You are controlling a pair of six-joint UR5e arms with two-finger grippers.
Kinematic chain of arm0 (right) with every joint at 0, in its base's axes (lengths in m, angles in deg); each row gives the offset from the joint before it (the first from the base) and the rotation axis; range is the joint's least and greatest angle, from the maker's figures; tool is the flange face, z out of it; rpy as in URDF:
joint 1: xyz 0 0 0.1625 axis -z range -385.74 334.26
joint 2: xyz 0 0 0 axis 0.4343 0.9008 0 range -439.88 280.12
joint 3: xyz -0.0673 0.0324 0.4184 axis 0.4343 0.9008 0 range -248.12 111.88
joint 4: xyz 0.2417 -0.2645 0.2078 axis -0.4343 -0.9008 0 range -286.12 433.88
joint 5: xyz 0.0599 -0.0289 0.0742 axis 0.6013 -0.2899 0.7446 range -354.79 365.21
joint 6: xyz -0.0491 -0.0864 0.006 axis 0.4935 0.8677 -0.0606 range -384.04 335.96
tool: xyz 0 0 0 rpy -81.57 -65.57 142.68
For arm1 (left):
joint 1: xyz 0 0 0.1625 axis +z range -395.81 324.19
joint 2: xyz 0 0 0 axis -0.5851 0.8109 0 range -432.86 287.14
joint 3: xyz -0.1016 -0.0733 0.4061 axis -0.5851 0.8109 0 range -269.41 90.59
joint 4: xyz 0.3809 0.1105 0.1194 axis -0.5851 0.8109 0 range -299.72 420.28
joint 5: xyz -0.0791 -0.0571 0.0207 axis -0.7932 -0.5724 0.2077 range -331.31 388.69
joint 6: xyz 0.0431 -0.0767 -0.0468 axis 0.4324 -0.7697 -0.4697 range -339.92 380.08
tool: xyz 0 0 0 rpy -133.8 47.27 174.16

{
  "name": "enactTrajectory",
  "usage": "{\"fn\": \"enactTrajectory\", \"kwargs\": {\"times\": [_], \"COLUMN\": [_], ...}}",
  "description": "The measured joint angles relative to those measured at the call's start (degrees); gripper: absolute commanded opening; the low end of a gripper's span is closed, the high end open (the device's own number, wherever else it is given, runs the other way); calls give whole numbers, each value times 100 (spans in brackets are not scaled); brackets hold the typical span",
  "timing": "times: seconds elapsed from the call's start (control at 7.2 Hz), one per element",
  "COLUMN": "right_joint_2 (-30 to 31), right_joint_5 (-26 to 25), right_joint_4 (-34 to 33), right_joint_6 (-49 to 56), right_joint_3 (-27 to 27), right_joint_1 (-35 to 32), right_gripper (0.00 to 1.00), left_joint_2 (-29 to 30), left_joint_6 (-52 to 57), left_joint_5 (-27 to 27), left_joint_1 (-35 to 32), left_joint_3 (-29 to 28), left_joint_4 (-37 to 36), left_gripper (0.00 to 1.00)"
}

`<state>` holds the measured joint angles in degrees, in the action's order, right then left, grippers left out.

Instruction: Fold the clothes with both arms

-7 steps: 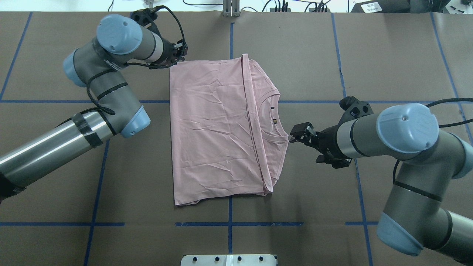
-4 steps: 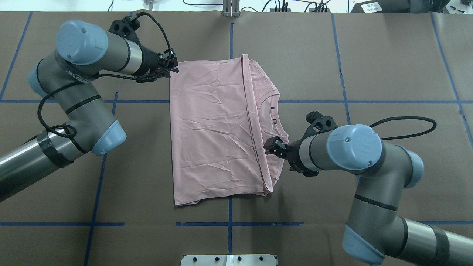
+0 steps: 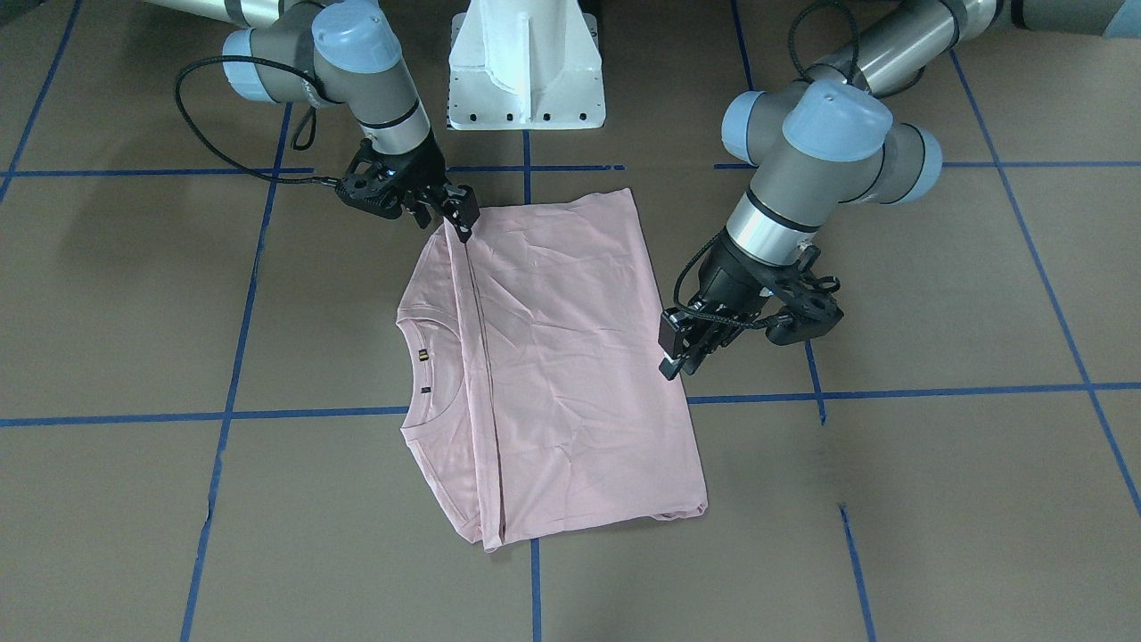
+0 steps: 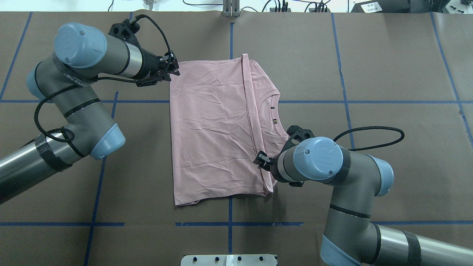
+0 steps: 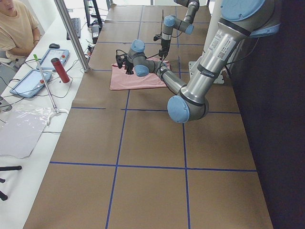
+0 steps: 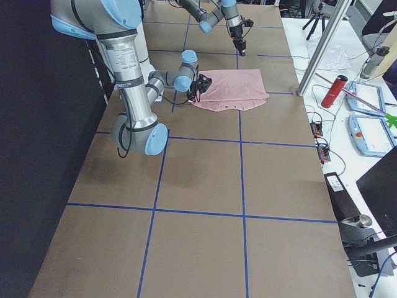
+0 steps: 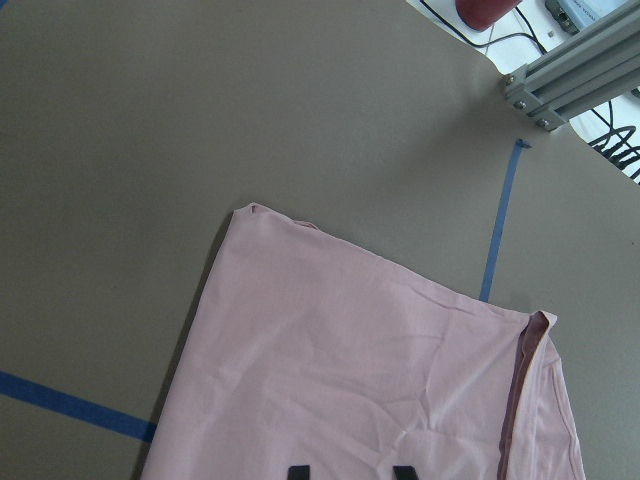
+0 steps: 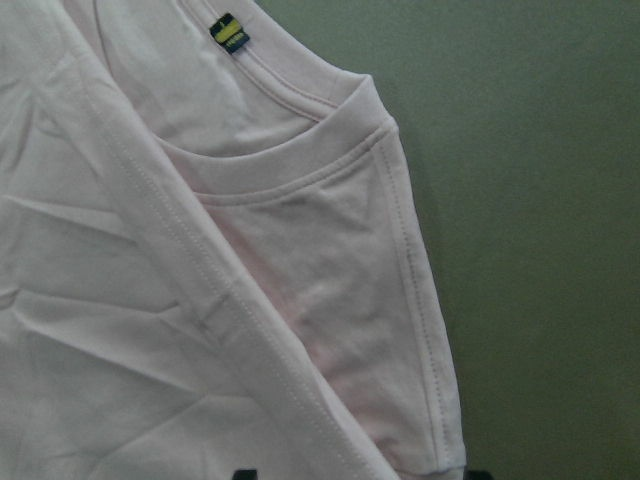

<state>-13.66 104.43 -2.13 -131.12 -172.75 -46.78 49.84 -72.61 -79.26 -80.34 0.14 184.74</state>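
Note:
The pale pink T-shirt (image 4: 214, 129) lies flat on the brown table, folded in half, collar (image 4: 275, 137) to the right and print hidden. It also shows in the front-facing view (image 3: 570, 374). My left gripper (image 4: 175, 69) is open and empty, raised beside the shirt's far left corner; the left wrist view shows that corner (image 7: 245, 210) from above. My right gripper (image 4: 259, 159) is open and empty, low over the folded edge by the shoulder. The right wrist view shows the collar (image 8: 300, 170) and sleeve hem close below.
The white pedestal base (image 3: 526, 62) stands behind the shirt's near edge. Blue tape lines (image 4: 230, 223) cross the table. A metal post (image 5: 71, 33), a red bottle (image 5: 60, 69), tablets and an operator (image 5: 16, 28) are off the far side.
My right gripper has moved from beside the collar in over the shirt's folded edge, toward the near side. My left arm drew back, its gripper staying by the far left corner.

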Motion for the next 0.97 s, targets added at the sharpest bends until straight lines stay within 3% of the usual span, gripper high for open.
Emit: {"fn": "enactTrajectory", "kwargs": {"times": [0.28,0.56,0.83,0.97], "right_joint_2": [-35,-40,-39,-37], "right_joint_5": [-45,-46,-44,-45], "right_joint_4": [-62,-69,-72,-72], "right_joint_6": [0,-5,-30,-91], "right_joint_3": [147,199,208,212], "right_joint_1": [49,55,69,82], "right_gripper": [70,63,35,10], "left_joint_2": [0,0,0,0], "left_joint_6": [-67,-103,-110,-114], "left_joint_5": [3,3,3,3], "left_joint_1": [25,38,44,44], "left_joint_3": [1,1,1,4], "left_joint_4": [5,8,8,6], "left_gripper": [40,40,40,40]}}
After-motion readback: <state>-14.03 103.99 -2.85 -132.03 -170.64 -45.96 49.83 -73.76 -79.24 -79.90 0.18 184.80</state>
